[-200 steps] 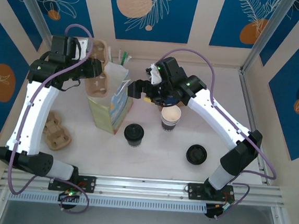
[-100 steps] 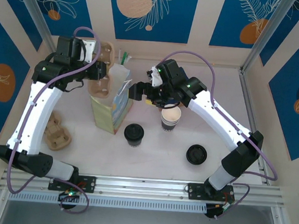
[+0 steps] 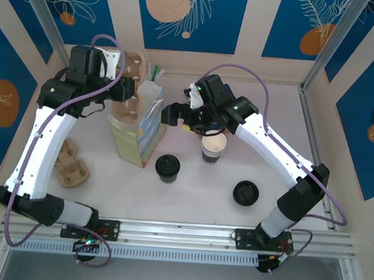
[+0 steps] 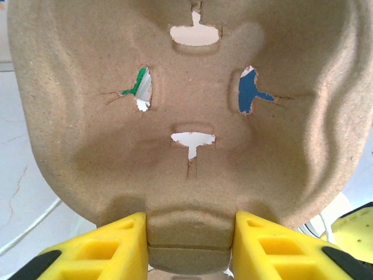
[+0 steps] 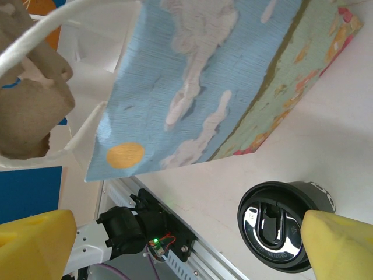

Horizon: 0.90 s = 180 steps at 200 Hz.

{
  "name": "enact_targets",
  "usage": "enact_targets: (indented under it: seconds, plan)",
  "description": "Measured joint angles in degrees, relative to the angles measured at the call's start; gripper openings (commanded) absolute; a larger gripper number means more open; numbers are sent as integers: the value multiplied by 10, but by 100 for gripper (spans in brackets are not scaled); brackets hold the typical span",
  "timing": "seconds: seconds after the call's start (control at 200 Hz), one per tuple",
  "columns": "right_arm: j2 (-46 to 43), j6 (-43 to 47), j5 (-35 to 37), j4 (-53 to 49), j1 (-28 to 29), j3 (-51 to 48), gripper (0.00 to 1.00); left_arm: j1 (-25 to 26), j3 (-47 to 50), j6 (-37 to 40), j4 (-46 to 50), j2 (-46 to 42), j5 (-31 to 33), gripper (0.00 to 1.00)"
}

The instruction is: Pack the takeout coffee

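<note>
Top camera looks down from behind; both close wrist cameras seemingly share the cup carrier (image 4: 192,116).

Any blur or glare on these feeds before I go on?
Top external: even light, soft shadows, all sharp. Left wrist: the brown moulded-pulp cup carrier sits close to the lens yet is crisp. Right wrist: small highlights on the glossy black round lid of the takeout cup; the near yellow fingertips look slightly soft.

Spare items on my table (image 3: 194,203)
I see a lidless striped cup (image 3: 213,147) mid-table, a loose black lid (image 3: 245,193) nearer the front edge, a pulp carrier (image 3: 74,169) at far left.
</note>
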<state>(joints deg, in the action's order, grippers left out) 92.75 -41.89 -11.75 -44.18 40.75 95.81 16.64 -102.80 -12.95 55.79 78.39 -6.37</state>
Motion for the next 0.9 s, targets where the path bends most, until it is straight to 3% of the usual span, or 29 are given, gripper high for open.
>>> enact_targets:
  seconds: [0.9]
  plan:
    - [-38, -2, 11, 19, 0, -38, 99, 0, 68, 87, -31, 9, 20, 36]
